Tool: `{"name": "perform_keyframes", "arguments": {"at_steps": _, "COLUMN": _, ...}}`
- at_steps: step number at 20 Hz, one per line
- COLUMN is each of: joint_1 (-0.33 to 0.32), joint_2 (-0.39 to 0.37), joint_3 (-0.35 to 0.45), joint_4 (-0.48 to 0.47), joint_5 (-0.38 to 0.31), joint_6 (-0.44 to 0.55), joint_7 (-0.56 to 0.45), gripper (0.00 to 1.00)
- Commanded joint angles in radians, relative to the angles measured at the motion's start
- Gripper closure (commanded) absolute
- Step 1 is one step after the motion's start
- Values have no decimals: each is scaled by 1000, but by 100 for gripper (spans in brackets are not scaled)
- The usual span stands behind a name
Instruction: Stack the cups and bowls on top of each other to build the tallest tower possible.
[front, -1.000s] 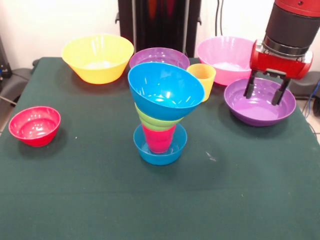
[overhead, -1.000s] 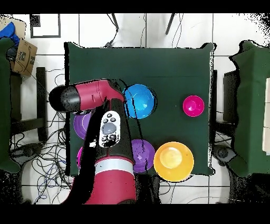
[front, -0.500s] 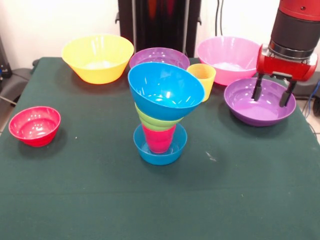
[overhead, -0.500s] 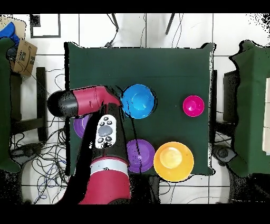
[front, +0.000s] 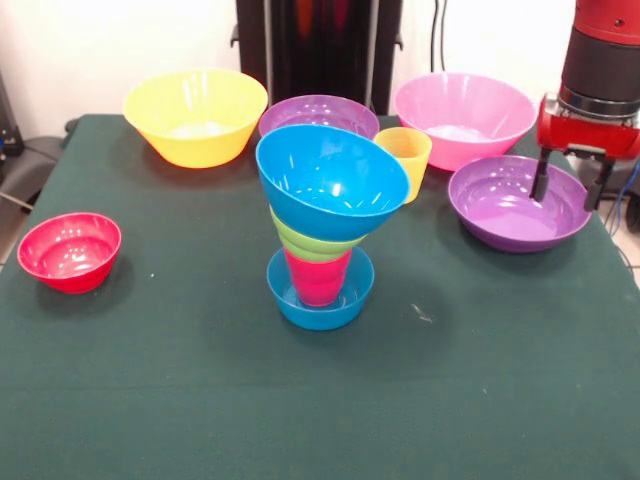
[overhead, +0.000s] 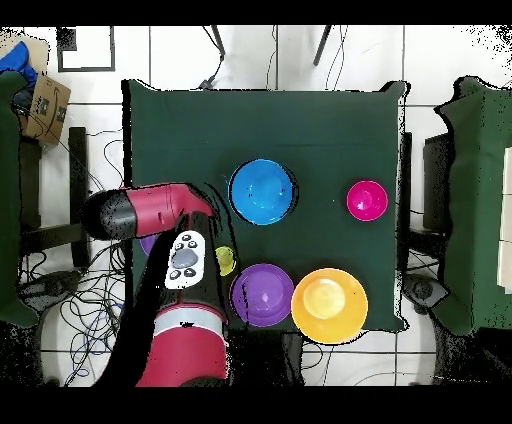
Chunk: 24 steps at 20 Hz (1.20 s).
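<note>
The gripper (front: 568, 185) hangs at the far right of the front view, its two black fingers spread apart and holding nothing, straddling the right rim of a purple bowl (front: 512, 210). The tower (front: 325, 225) stands mid-table: a small blue bowl (front: 320, 305) at the base, a red cup (front: 318, 278) in it, a lime green bowl (front: 312, 243) on that, and a medium blue bowl (front: 332, 180) on top, tilted toward the camera. Behind it sit a yellow cup (front: 406, 152) and a second purple bowl (front: 318, 113). A large yellow bowl (front: 195, 115) is far left, a large pink bowl (front: 462, 118) far right, and a small red bowl (front: 69, 251) near the left edge
</note>
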Motion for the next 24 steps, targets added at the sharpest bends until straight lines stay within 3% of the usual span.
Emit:
{"name": "perform_keyframes", "arguments": {"at_steps": 1, "joint_1": 31, "joint_2": 42, "joint_3": 23, "joint_4": 94, "joint_5": 60, "joint_6": -95, "joint_7": 232, "gripper": 0}}
{"name": "perform_keyframes", "arguments": {"at_steps": 7, "joint_1": 45, "joint_2": 59, "joint_3": 11, "joint_4": 109, "joint_5": 88, "joint_6": -152, "joint_7": 217, "gripper": 0}}
{"name": "perform_keyframes", "arguments": {"at_steps": 19, "joint_1": 169, "joint_2": 165, "joint_3": -161, "joint_4": 40, "joint_5": 161, "joint_6": -199, "joint_7": 275, "gripper": 0}}
{"name": "perform_keyframes", "arguments": {"at_steps": 24, "joint_1": 185, "joint_2": 180, "joint_3": -164, "joint_4": 26, "joint_5": 197, "joint_6": -204, "joint_7": 266, "gripper": 0}}
